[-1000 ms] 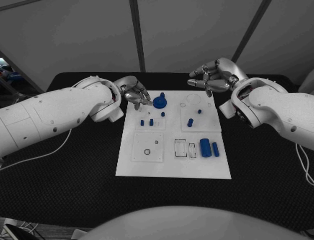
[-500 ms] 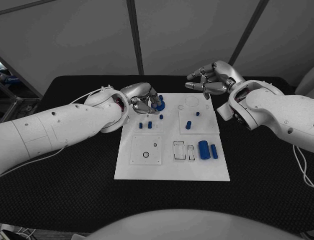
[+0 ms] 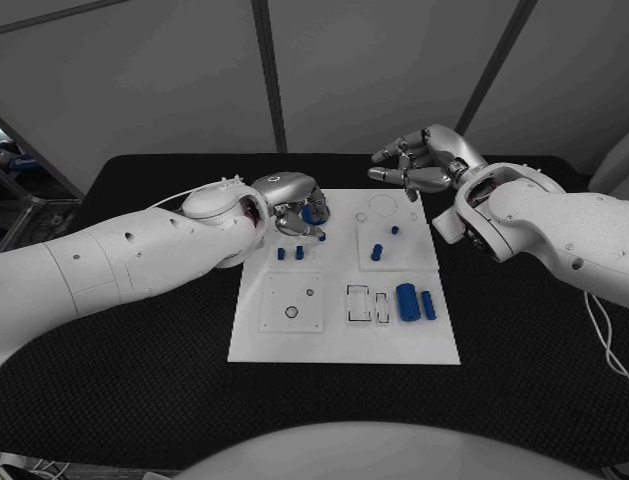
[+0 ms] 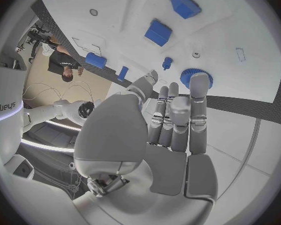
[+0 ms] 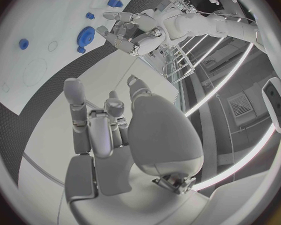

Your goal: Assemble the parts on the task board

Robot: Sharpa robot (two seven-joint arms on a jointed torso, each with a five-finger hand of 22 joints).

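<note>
Head view: left hand (image 3: 293,200) has moved in over the blue wheel (image 3: 316,213) at the white board's (image 3: 346,340) far end since a second ago, contact unclear; right hand (image 3: 419,165) hovers beyond that end, empty.
Left wrist view: left hand's fingers (image 4: 198,92) bent, one curled in more than the others, tips at the wheel (image 4: 189,76), no hold seen; grasp likely next.
Right wrist view: right hand's fingers (image 5: 75,97) loosely apart, holding nothing.

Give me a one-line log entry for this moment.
left hand: over blue gear, grip unclear | right hand: empty, beyond task board far edge | two cylinders: lying near edge

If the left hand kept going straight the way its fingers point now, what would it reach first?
Most likely the blue gear at the task board's far edge: the left hand's fingertips sit just short of it, though whether they already touch is unclear.
</note>
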